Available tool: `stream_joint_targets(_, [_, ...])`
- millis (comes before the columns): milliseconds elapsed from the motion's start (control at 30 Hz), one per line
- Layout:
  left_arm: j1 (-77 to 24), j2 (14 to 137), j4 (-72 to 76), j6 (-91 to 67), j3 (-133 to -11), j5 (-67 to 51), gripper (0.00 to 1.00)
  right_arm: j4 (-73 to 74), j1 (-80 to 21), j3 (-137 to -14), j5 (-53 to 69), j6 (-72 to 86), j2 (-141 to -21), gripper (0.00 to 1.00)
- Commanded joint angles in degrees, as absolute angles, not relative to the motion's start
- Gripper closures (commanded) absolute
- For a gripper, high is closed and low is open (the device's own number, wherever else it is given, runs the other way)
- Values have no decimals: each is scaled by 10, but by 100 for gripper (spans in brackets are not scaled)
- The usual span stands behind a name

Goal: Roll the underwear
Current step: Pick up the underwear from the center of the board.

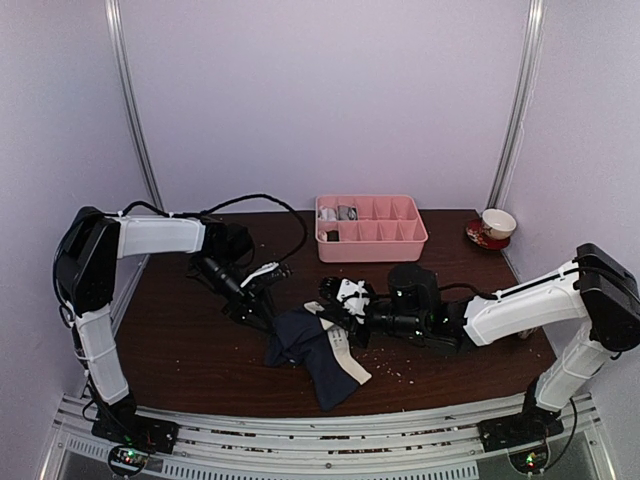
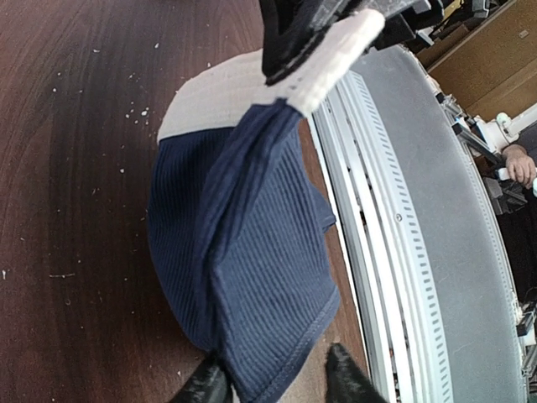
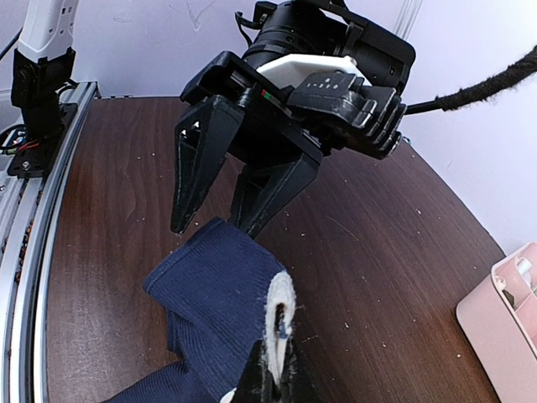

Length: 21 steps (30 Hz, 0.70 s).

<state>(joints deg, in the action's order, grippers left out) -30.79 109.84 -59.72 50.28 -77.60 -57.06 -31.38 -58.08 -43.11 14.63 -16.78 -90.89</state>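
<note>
Navy underwear with a cream-white waistband lies bunched on the dark table near its front edge. My right gripper is shut on a fold of the waistband and holds it just above the table. The cloth hangs in a ridge from that pinch toward the leg hem. My left gripper is open at the hem end, with its fingers astride the hem's corner and its tips close to the wood. In the right wrist view the left gripper stands over the far edge of the navy cloth.
A pink compartment tray sits at the back centre with small grey and white items in its left cells. A cup on a red saucer stands at the back right. The metal rail runs along the table's front edge, close to the cloth.
</note>
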Motion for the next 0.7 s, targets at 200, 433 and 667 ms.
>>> stream_joint_targets(200, [-304, 1105, -576, 475, -771, -539, 79, -316, -578, -434, 128, -175, -897, 100])
stream_joint_targets(433, [-304, 1095, -571, 463, -775, -515, 100, -326, -578, -431, 123, -170, -885, 100])
stream_joint_targets(667, [-336, 996, -485, 408, -809, -362, 100, -325, -578, -453, 106, -156, -859, 100])
